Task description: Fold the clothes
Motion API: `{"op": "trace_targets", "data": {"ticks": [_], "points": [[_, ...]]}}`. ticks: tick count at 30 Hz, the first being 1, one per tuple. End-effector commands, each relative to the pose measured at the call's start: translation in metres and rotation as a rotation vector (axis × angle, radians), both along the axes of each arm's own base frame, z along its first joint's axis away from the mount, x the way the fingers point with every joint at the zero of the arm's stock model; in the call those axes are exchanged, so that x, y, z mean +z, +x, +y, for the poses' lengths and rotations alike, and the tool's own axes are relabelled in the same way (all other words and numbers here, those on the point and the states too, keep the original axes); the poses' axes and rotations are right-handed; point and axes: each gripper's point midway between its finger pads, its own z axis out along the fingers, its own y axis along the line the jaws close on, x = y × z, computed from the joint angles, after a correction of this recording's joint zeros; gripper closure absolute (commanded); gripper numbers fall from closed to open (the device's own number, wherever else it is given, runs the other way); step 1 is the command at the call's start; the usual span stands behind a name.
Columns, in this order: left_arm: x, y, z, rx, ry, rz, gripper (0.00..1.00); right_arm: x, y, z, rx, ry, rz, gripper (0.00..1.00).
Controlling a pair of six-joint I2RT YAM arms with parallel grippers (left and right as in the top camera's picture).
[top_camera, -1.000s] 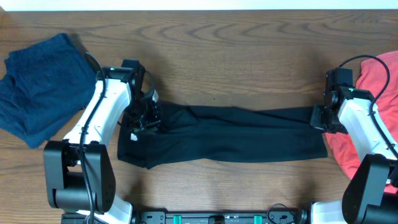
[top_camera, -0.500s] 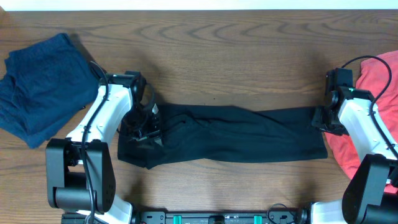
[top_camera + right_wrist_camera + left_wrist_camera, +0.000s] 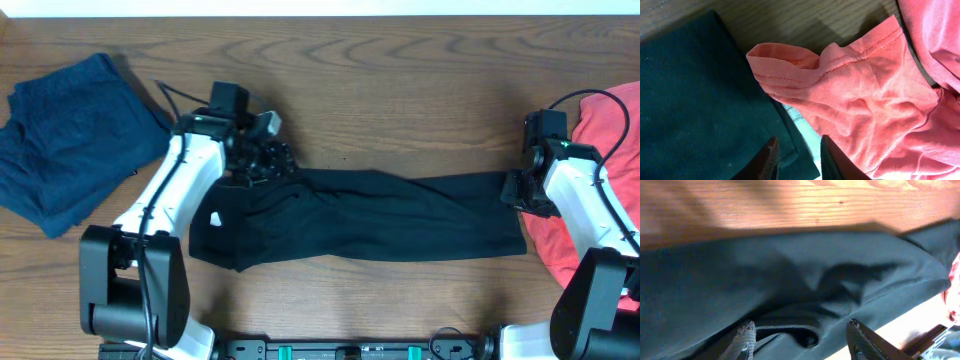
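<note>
Black shirt [image 3: 380, 215], where's it sit, Sam?

Jo, flat on the table [image 3: 400, 90], folded into a long dark band that runs from one set of jaws to the other. The left gripper [image 3: 262, 158] is over the far edge of one end and the right gripper [image 3: 513, 190] is at the other end.

Left jaws?

Spread wide, nothing pinched. In the wrist view both fingers [image 3: 745, 339] are clear of the cloth. Rumpled shirt folds lie under the gap and ahead of it, with bare wood beyond that.

Right jaws?

Parted only a little. The shirt's corner edge lies in the gap between the fingers [image 3: 769, 160]. I see daylight there, so no squeeze on it that I can see.

Anything else near them?

The coral-red garment [image 3: 855, 100] is bunched just beside the right jaws on their outer side and ahead of them, touching the shirt's end. The navy garment [image 3: 70, 140] is well apart from the left jaws, out past their outer side. A white logo [image 3: 217, 218] shows on the shirt, near the left jaws on the robot's side of them.
</note>
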Motion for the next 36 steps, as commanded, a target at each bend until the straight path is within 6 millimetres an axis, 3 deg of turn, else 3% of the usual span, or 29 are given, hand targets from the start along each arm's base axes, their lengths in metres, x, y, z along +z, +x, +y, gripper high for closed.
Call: {"op": "trace_targets", "data": {"ticks": [1,5,7,13,16,21,24,29,33,36], "points": [[-0.01,0.0,-0.005,-0.031,0.062,-0.01,0.38,0.0,-0.001,-0.001,-0.016,0.002,-0.003,0.73],[-0.02,-0.006,-0.01,-0.06,0.109,0.002,0.38,-0.001,0.0,0.001,-0.014,0.012,-0.006,0.73],[-0.024,-0.011,-0.014,-0.076,0.114,0.021,0.44,-0.001,0.0,0.001,-0.014,0.012,-0.006,0.73],[-0.036,-0.03,-0.018,-0.107,0.138,0.104,0.94,-0.001,0.0,0.001,-0.013,0.012,-0.005,0.73],[-0.037,-0.051,-0.012,-0.081,0.161,0.208,0.94,-0.001,0.0,0.001,-0.01,0.011,-0.004,0.73],[-0.029,-0.106,0.001,-0.033,0.223,0.477,0.94,-0.001,0.0,0.001,-0.007,0.011,-0.004,0.73],[-0.024,-0.123,0.0,-0.056,0.236,0.542,0.94,-0.001,0.0,0.001,-0.007,0.011,-0.004,0.73],[-0.025,-0.124,-0.014,-0.101,0.229,0.508,0.94,-0.001,0.0,0.001,-0.007,0.011,-0.003,0.73],[-0.028,-0.1,-0.018,-0.083,0.202,0.406,0.94,-0.001,0.0,0.001,-0.007,0.011,-0.001,0.72],[-0.023,-0.081,-0.017,-0.057,0.176,0.335,0.85,-0.001,0.0,0.001,-0.007,0.012,-0.002,0.71]]}}
